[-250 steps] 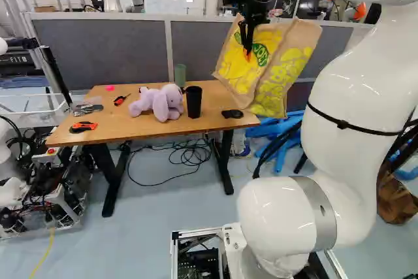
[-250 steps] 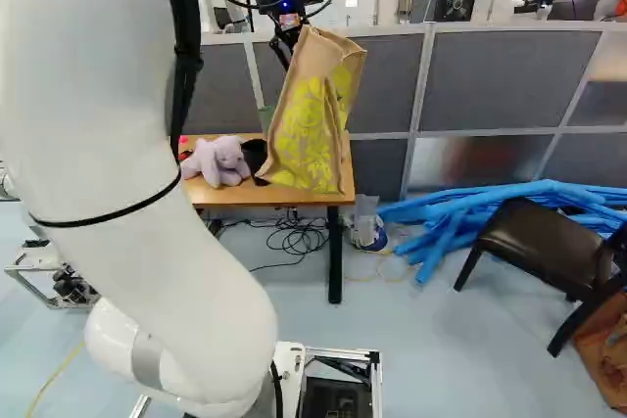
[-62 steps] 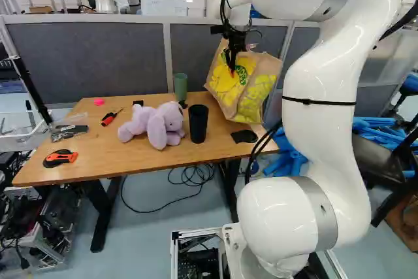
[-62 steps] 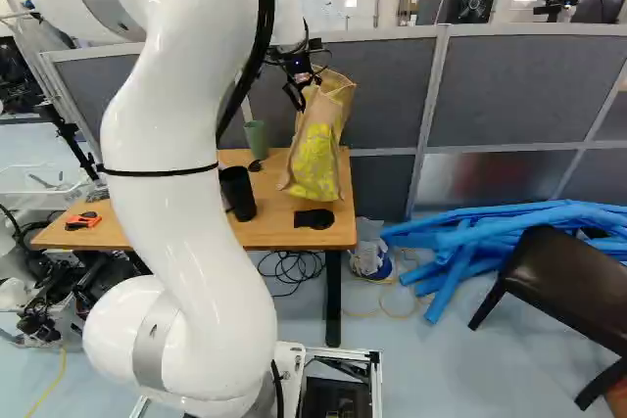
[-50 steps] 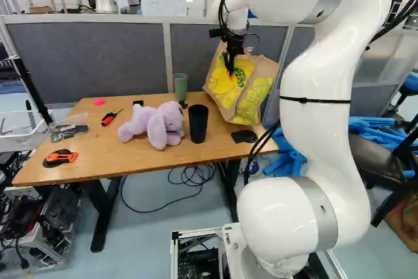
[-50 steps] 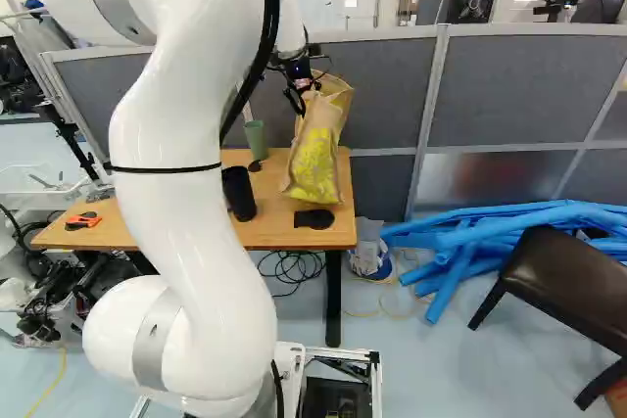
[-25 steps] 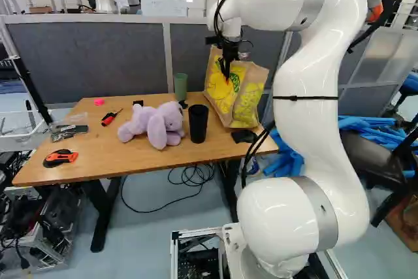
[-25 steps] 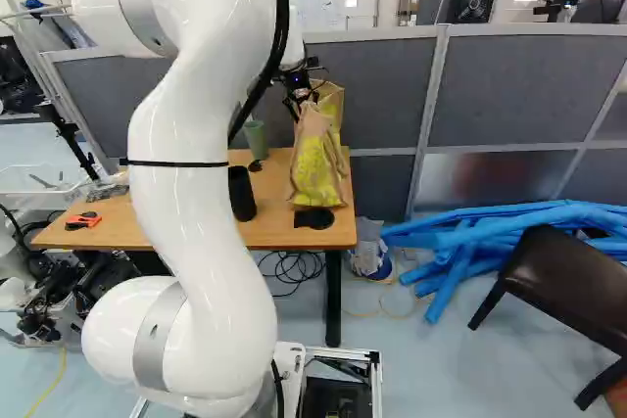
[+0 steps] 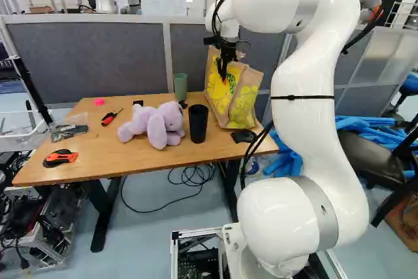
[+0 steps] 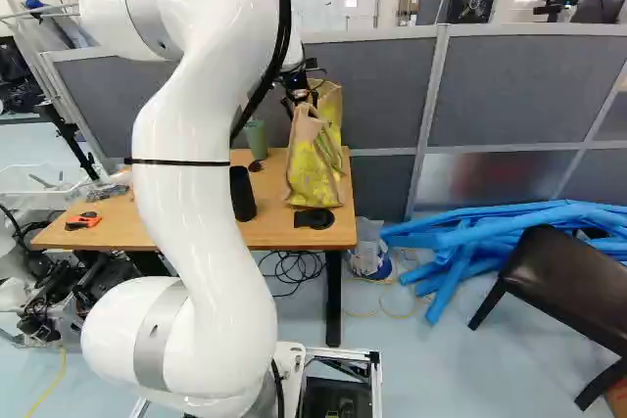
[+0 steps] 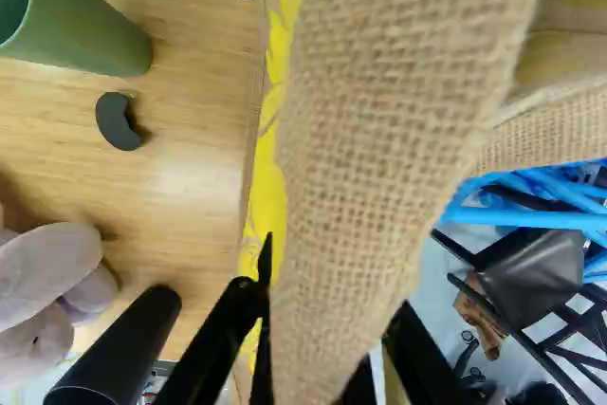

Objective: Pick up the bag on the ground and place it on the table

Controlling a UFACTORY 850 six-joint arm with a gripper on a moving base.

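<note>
Placing: the step in hand, by judgement, with the bag (image 9: 238, 99) at the far right part of the surface (image 9: 124, 159), in the left base view. Foot of bag at or just above the wood; contact not certain. Next move: settle the foot fully, let go, then lift away without dragging the cloth.

Bag: one, coarse brown weave, large yellow print, roughly upright, upper part creased, mouth partly gaping. Likely soft and apt to slump once freed.

Tool (image 9: 223, 75): one, closed on the bag's upper cloth, which hides part of the grip in the wrist view.

Flat black item (image 9: 243, 136): just ahead of the bag's foot, on the robot's side.

Black cup (image 9: 198, 123), green cup (image 9: 180, 87): beside the bag, upright.

Lilac plush toy (image 9: 155, 124): beyond the black cup.
</note>
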